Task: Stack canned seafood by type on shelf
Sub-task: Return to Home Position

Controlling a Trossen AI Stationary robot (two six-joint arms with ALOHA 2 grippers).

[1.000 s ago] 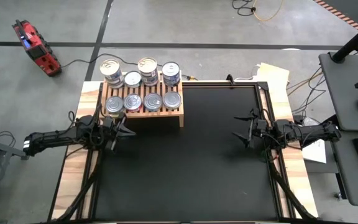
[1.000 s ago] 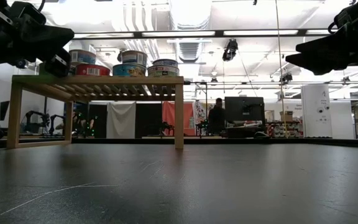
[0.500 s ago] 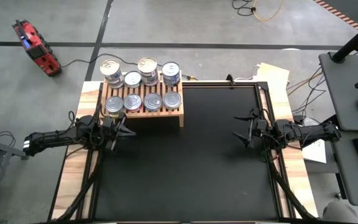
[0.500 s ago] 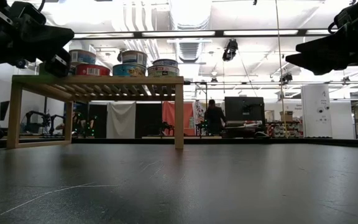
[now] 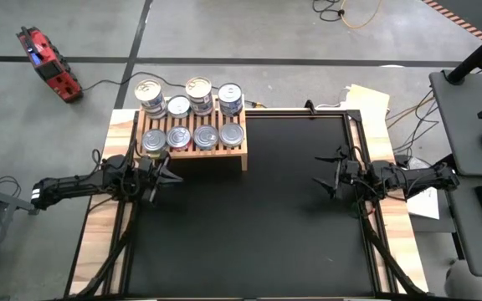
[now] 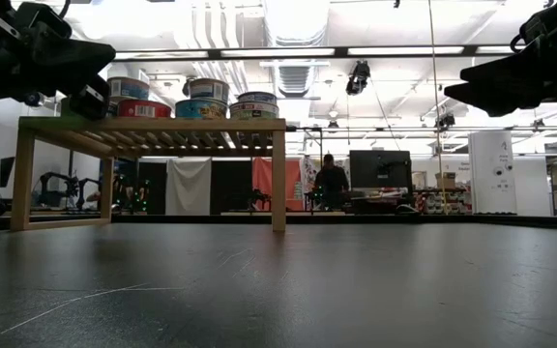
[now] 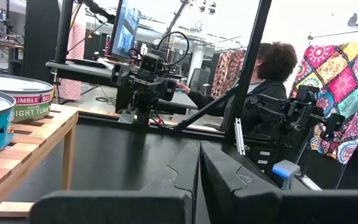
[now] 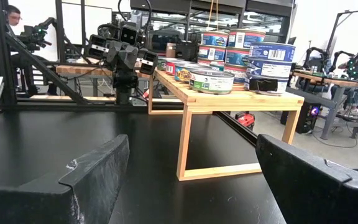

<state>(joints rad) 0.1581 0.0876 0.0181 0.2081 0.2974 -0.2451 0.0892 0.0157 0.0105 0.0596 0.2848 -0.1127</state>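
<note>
Right gripper: fingers spread wide with nothing between them, hovering over the right side of the black-topped bench. Left gripper: fingers closed together (empty), raised near the bench's left edge, just in front of the low light-wood slatted shelf. The small round metal seafood tins all sit on that shelf, at the bench's far left corner: 4 spots in front, 4 behind, with the back ones stacked higher. A person shows beyond the bench.
</note>
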